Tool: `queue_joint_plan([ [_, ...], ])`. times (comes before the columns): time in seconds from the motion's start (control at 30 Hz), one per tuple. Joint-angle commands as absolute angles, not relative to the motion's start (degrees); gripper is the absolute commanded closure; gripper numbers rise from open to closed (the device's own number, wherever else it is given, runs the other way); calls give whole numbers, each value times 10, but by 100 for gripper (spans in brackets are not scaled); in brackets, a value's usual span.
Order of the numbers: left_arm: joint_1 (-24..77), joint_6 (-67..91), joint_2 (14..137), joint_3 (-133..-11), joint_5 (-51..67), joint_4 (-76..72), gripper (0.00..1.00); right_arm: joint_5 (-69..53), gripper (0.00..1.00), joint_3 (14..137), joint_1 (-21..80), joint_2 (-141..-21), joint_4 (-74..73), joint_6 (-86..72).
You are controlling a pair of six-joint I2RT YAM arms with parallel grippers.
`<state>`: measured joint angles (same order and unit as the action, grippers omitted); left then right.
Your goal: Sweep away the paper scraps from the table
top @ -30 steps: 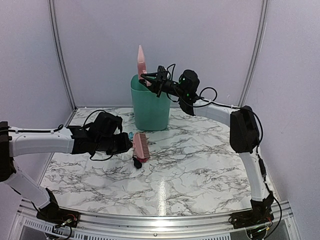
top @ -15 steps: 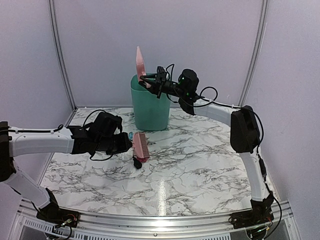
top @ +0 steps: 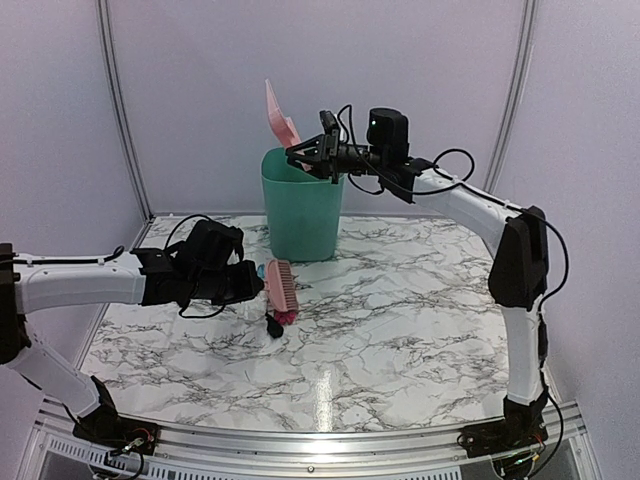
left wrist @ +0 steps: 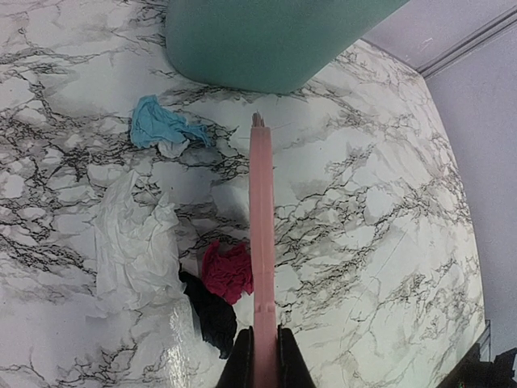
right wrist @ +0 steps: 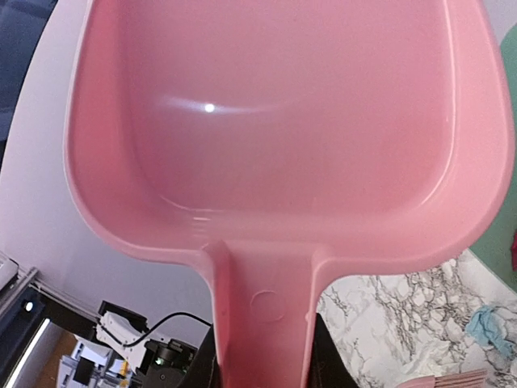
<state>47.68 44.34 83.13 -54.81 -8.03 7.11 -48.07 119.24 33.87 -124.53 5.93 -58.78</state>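
My left gripper [top: 250, 284] is shut on the pink comb-like brush [top: 281, 290], seen edge-on in the left wrist view [left wrist: 262, 242], low over the marble table [top: 400, 330]. Paper scraps lie left of the brush: a magenta one [left wrist: 227, 271], a black one [left wrist: 208, 313] and a light blue one [left wrist: 164, 127]. The black scrap also shows in the top view [top: 272, 325]. My right gripper [top: 303, 152] is shut on the handle of the pink dustpan [top: 278, 118], held high over the green bin [top: 300, 203]. The pan [right wrist: 283, 121] shows empty.
A crumpled white paper scrap [left wrist: 133, 242] lies on the table left of the other scraps. The green bin's base [left wrist: 266, 40] stands just beyond the brush tip. Pale booth walls with metal posts close in the back and sides.
The right arm has risen and swung the dustpan so it tilts left over the bin. The left gripper and brush have barely moved.
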Motion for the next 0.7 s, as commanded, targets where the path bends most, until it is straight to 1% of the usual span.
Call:
queue_joint_plan([
  [0.0, 475, 435, 810, -561, -90, 83, 100, -434, 100, 1227, 354, -1178, -130, -401],
  [0.13, 475, 430, 810, -567, -86, 87, 100, -346, 100, 1199, 378, -1112, -254, -280],
  [0.2, 475, 430, 809, -570, -85, 89, 100, -313, 100, 1151, 387, -1078, -288, -234],
  [0.33, 475, 428, 811, -575, -82, 89, 100, -303, 100, 1020, 396, -998, -303, -182],
  [0.43, 475, 424, 816, -577, -80, 89, 100, -270, 100, 936, 400, -936, -298, -163],
  [0.67, 475, 420, 829, -590, -74, 91, 100, -206, 100, 857, 410, -841, -313, -128],
])
